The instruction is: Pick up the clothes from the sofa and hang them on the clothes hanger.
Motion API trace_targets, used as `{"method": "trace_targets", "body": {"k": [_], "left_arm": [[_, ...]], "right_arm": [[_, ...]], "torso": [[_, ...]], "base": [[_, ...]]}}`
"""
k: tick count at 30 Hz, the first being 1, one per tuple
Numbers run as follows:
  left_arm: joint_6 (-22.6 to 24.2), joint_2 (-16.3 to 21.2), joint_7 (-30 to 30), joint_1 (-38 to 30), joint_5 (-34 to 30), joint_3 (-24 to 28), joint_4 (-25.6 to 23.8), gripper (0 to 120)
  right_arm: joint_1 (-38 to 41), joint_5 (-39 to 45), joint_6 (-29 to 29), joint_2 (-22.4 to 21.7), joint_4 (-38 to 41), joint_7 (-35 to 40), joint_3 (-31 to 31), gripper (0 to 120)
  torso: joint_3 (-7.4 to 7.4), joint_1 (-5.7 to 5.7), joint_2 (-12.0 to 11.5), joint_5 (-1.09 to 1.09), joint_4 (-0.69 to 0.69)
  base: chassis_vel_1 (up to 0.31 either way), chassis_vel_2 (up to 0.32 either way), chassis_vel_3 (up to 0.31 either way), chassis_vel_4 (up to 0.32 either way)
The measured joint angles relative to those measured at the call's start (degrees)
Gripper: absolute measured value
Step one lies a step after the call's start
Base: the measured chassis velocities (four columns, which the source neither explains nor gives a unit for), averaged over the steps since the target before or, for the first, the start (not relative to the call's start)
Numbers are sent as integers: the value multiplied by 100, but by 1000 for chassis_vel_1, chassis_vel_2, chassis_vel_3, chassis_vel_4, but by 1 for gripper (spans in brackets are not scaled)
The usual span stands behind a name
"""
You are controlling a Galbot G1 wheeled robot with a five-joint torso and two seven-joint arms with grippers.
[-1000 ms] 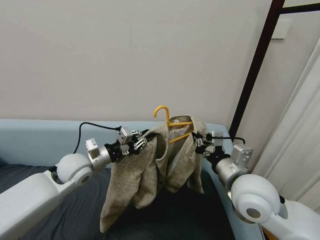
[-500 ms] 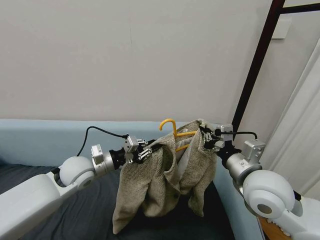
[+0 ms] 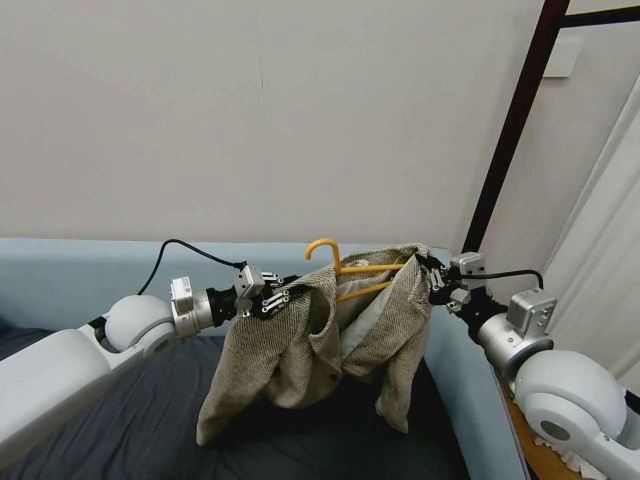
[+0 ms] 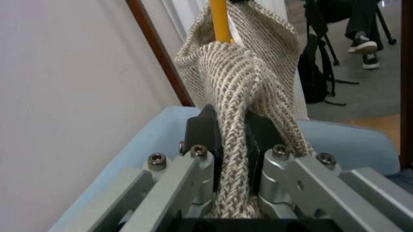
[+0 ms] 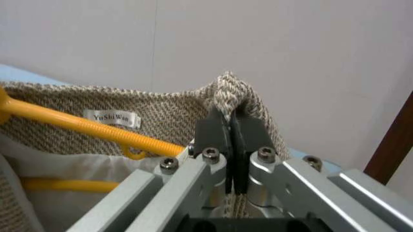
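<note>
A beige knitted cardigan (image 3: pixel 300 350) hangs in the air on a yellow hanger (image 3: pixel 345 270), above the blue sofa (image 3: pixel 90 275). My left gripper (image 3: pixel 272 298) is shut on the garment's left shoulder; the left wrist view shows the knit (image 4: pixel 235 145) pinched between its black pads. My right gripper (image 3: pixel 437 280) is shut on the right shoulder, and the right wrist view shows the fabric fold (image 5: pixel 231 94) clamped there beside the yellow hanger (image 5: pixel 77 126) and a white label (image 5: pixel 113 117). The hanger's hook points up, free of any rail.
A dark upright post of a clothes rack (image 3: pixel 505 150) rises behind the right arm, with a pale curtain (image 3: pixel 600 260) to its right. A dark grey cushion (image 3: pixel 110 420) covers the sofa seat under the hanging sleeves. The plain wall (image 3: pixel 250 110) lies behind.
The head view has not shifted between frames. The two grippers have spread farther apart, stretching the cardigan wider on the hanger, and the right gripper has moved right toward the rack post.
</note>
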Motion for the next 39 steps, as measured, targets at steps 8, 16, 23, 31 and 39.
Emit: {"method": "trace_targets", "body": {"k": [8,16,23,31,39], "left_arm": [[105,-305,-110,-633,263,686,306,8],[250,-927,-435,-1075,161,1282,569,8],[338,-1263,-697,-1219,1,1427,677,8],[380,-1490,-1047,-1194,-177,1245,860,8],[380,-1535,-1179,-1249,-291,1103,935,8]], "right_arm": [[-258,-700,298,-154,176,-360,-20,0],[-567,-1088,355,-267,434,-537,-78,0],[-613,-1184,356,-228,452,-584,-110,0],[-807,-1436,380,-59,491,-658,-324,0],[-829,-1621,373,237,410,-601,-687,0]], "torso": [[0,0,0,0,0],[0,0,0,1,-2],[1,0,0,1,-2],[1,0,0,0,0],[0,0,0,0,0]], "base": [[0,0,0,0],[0,0,0,0],[0,0,0,0],[0,0,0,0],[0,0,0,0]]}}
